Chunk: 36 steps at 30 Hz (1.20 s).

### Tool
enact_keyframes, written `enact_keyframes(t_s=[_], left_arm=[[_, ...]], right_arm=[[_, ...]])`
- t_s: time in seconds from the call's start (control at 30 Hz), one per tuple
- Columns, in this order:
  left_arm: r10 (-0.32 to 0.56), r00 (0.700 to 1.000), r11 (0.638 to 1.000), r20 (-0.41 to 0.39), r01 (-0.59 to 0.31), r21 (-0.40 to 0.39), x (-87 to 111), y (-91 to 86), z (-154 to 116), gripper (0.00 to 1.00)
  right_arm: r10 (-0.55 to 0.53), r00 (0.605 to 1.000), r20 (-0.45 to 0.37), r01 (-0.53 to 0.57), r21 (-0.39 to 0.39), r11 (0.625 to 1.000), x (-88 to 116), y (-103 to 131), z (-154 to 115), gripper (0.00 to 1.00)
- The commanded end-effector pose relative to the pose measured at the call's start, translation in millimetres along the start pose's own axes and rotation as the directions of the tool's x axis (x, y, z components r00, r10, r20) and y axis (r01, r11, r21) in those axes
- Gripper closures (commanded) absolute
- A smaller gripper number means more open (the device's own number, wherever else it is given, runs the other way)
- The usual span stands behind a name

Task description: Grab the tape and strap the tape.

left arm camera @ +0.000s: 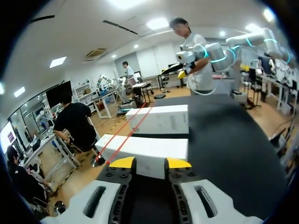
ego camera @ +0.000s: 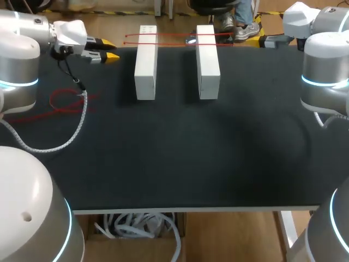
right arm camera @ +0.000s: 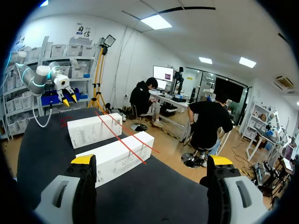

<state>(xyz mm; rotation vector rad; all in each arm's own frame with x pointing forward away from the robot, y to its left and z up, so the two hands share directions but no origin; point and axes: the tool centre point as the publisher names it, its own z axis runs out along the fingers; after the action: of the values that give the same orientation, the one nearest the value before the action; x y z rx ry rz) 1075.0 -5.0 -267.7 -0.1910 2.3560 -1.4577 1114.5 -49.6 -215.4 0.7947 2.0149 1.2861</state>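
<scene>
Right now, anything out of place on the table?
Yes: a loose red strap lies tangled near the left edge of the table, with the left arm's white cable crossing it. That looks like a snag risk. Two other red straps lie straight across the far ends of both white boxes.

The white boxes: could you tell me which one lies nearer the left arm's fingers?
The white box on the robot's left, just ahead of the left fingers; the other box lies beyond it, farther from them.
</scene>
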Motion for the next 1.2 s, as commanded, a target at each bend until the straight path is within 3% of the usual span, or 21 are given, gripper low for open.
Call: enact_keyframes(t_s=[0.03,0.47,0.6,0.87,1.03,1.1,1.2], left_arm=[[0.003,0.999,1.000,-0.044,-0.003,0.008,-6.3,1.8,9,0.70],[-0.003,0.994,0.998,-0.109,0.009,0.061,-13.2,1.1,29,0.67],[-0.051,0.991,0.994,-0.121,0.061,0.086,-21.0,2.7,35,0.71],[-0.057,0.989,0.991,-0.139,0.072,0.110,-34.6,3.5,48,0.64],[-0.068,0.985,0.989,-0.158,0.087,0.119,-44.7,6.7,54,0.66],[-0.068,0.984,0.988,-0.165,0.089,0.125,-48.9,7.7,57,0.72],[-0.056,0.983,0.989,-0.174,0.079,0.126,-55.4,9.1,61,0.71]], right_arm=[[0.000,1.000,-0.001,0.000,-0.001,1.000,0,0,0,0.00],[0.000,1.000,-0.001,0.000,-0.001,1.000,0,0,0,0.00],[0.000,1.000,-0.001,0.000,-0.001,1.000,0,0,0,0.00],[0.000,1.000,-0.001,0.000,-0.001,1.000,0,0,0,0.00],[0.000,1.000,-0.001,0.000,-0.001,1.000,0,0,0,0.00],[0.000,1.000,-0.001,0.000,-0.001,1.000,0,0,0,0.00],[0.000,1.000,-0.001,0.000,-0.001,1.000,0,0,0,0.00]])
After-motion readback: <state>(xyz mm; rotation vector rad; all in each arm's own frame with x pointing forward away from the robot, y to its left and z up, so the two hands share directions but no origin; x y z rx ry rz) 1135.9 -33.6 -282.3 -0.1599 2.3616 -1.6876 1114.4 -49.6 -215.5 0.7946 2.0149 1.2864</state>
